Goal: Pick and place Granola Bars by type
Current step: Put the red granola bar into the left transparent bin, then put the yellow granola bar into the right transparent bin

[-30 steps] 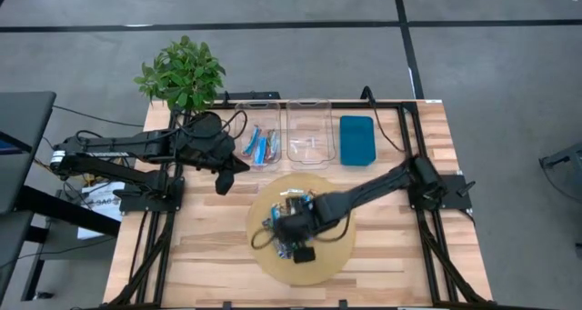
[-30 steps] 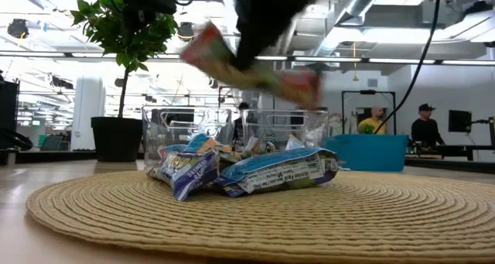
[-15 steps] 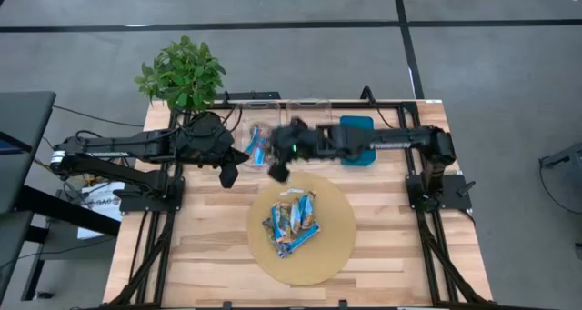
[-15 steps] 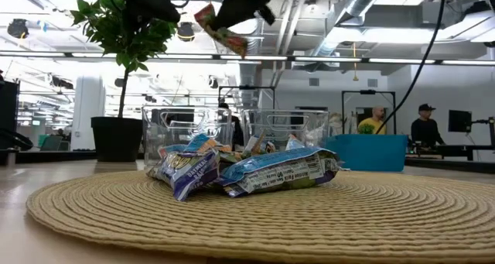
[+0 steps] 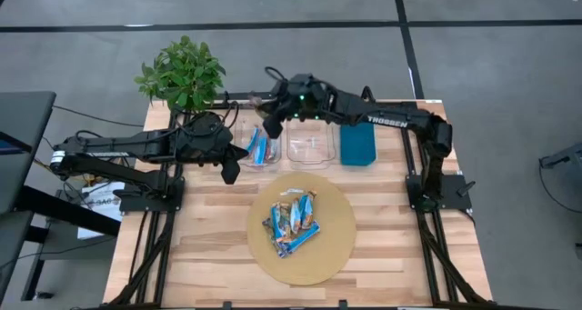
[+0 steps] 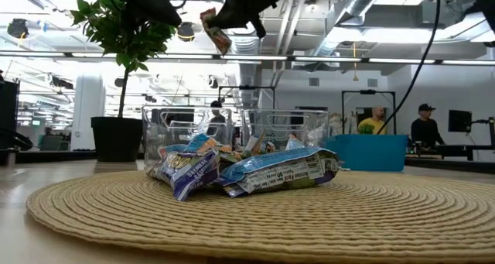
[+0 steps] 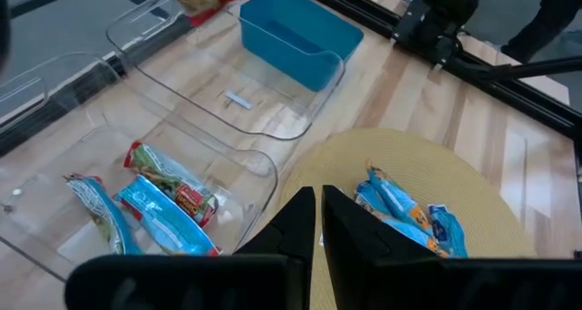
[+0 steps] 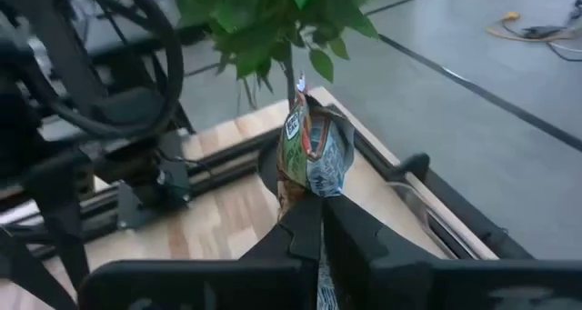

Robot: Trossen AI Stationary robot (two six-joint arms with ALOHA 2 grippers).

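Since the earlier overhead frames the right arm has swung from the round woven mat in the lower centre up to the upper centre of the high view, carrying one bar with it; the left arm has shifted only slightly. Right gripper: fingers closed on a single granola bar, which in the right wrist view stands up from between the fingertips, its wrapper green, blue and orange. In the low view this held bar hangs at the top centre of the frame, high above the bins. In the high view the gripper sits over the far edge of the left clear bin, near the potted plant at upper left.

Left gripper: fingers pressed together, holding nothing, waiting left of centre just beside the left clear bin.

Granola bars on the mat: a small heap of mostly blue wrappers, touching one another, at the centre of the mat. Bars in the left clear bin: three or so, blue and orange-red, lying flat on its floor.

Middle clear bin: holds no bars; a small label shows on its floor. Teal tray: just right of the middle bin, at the far right of the row.
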